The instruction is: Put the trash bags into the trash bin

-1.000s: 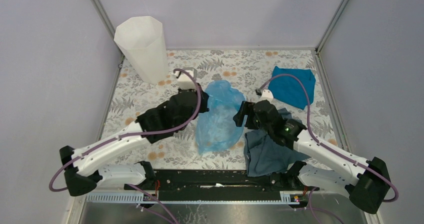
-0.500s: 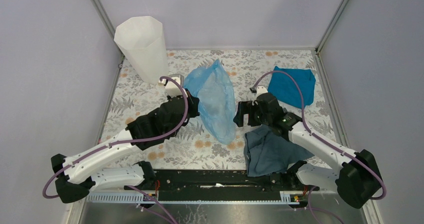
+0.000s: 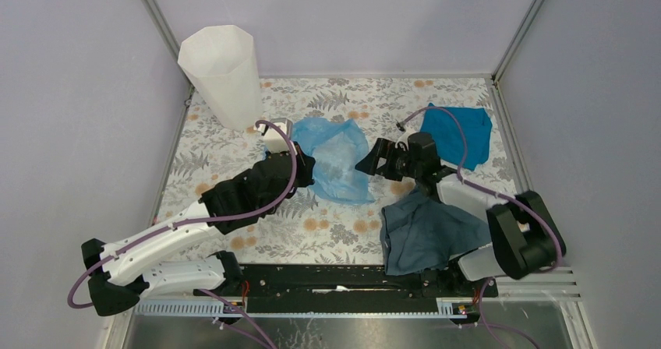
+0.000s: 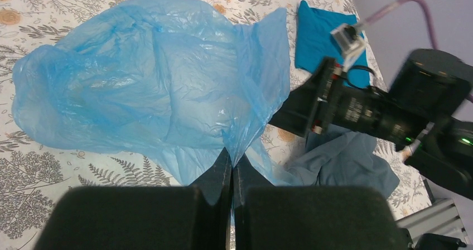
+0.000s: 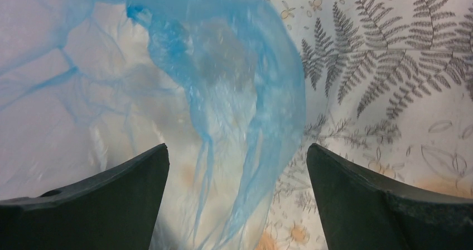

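blue film trash bag crumpled on the tabletop, pinched tight by the left gripper.
right gripper gapes wide at the bag's edge, gripping nothing; white trash bin stands far-left, apart; teal cloth and grey-blue cloth lie right.

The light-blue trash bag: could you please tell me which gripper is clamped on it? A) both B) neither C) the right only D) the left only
D: the left gripper has its fingers shut on a fold of the trash bag, while the right gripper stands open over it.
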You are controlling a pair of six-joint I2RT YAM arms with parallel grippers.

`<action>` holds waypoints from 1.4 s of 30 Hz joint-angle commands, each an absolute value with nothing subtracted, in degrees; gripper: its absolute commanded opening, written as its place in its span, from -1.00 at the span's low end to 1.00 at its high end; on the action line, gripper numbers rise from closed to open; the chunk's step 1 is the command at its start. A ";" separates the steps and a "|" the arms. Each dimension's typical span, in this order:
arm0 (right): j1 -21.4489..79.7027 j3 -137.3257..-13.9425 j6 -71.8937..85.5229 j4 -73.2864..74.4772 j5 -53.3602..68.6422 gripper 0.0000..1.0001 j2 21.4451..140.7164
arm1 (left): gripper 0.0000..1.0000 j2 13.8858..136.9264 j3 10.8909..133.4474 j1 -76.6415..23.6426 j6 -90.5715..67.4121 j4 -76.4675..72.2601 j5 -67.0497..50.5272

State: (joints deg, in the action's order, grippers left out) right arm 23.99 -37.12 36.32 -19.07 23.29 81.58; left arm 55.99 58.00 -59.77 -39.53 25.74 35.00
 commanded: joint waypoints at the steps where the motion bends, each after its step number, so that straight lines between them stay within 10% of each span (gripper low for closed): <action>1: 23.35 -41.70 36.43 -25.39 22.93 0.99 91.13 | -1.00 55.67 57.68 -59.81 -39.29 22.49 32.98; 8: 22.94 -43.29 38.96 -35.23 25.39 0.50 98.66 | -1.00 55.04 56.19 -59.72 -38.67 22.33 33.02; 13: 22.84 -47.14 39.70 -31.23 26.25 -0.65 100.12 | -1.00 55.28 55.36 -58.28 -38.58 22.50 33.58; 16: 22.59 -53.08 39.25 -20.65 22.68 -1.00 98.77 | -1.00 58.73 56.31 -51.95 -36.65 21.57 29.65; 20: 19.52 -72.28 35.75 -2.06 19.84 -1.00 103.71 | -1.00 74.14 67.55 -35.24 -32.66 20.98 13.87; 27: 17.88 -126.68 23.13 30.94 13.57 -1.00 105.04 | -1.00 98.76 132.95 -29.42 -21.72 37.81 5.05; 35: 22.26 -94.38 11.48 -0.30 16.65 -1.00 79.17 | -1.00 70.16 83.64 -31.49 -15.69 -1.57 7.99; 42: 22.34 -65.28 16.23 -4.20 17.58 -1.00 82.98 | -1.00 70.84 55.28 -29.88 -27.66 9.47 12.63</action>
State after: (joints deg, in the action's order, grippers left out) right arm 22.50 -80.71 14.46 -7.49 15.64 71.00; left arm 62.61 70.81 -30.26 -21.47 -0.67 11.68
